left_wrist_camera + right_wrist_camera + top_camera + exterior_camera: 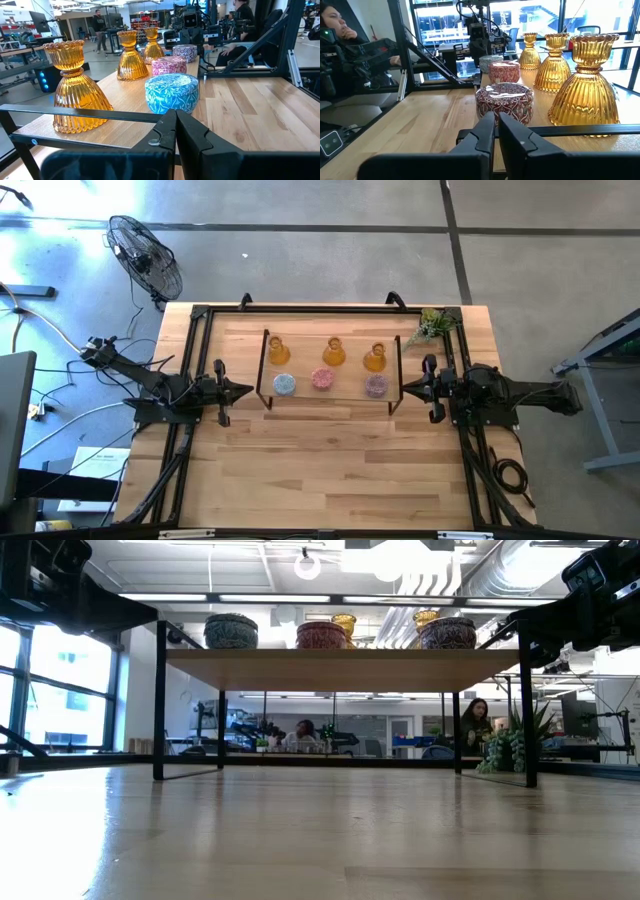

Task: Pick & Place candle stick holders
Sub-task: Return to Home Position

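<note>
Six candle stick holders stand on a small raised wooden shelf [330, 395] with a black frame. Three amber glass ones form the far row [278, 352] [333, 352] [375, 357]. Three squat round ones form the near row: blue [284, 384], pink [322, 378] and purple [376, 386]. My left gripper [247, 391] is shut and empty just left of the shelf, level with the blue holder [172, 93]. My right gripper [405, 388] is shut and empty just right of the shelf, facing the purple holder [504, 102].
A green plant sprig [432, 326] lies at the table's far right corner. A black frame [200, 315] runs around the table's edges. A fan [145, 257] stands on the floor at the far left. People sit in the room beyond the table.
</note>
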Tool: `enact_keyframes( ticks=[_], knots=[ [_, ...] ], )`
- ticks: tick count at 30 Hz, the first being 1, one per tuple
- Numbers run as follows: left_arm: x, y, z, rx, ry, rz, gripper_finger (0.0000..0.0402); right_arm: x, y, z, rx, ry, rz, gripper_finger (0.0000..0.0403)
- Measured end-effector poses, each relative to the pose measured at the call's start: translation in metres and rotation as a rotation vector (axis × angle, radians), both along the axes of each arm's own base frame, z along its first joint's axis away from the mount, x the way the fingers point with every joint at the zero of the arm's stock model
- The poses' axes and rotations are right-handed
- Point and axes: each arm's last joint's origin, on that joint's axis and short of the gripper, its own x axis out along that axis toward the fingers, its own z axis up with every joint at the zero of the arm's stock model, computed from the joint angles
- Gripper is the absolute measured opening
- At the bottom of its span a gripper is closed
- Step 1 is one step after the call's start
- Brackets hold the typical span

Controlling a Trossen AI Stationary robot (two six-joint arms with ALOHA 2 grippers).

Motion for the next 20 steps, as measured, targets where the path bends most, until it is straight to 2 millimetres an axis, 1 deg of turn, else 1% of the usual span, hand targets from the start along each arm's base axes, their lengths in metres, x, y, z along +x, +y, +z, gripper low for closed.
enact_keyframes(
  ticks=[20],
  knots=[
    [0.0,0.0,0.0,0.0,0.0,0.0,0.0004,0.0,0.0,0.0,0.0,0.0,0.0,0.0019]
  ],
)
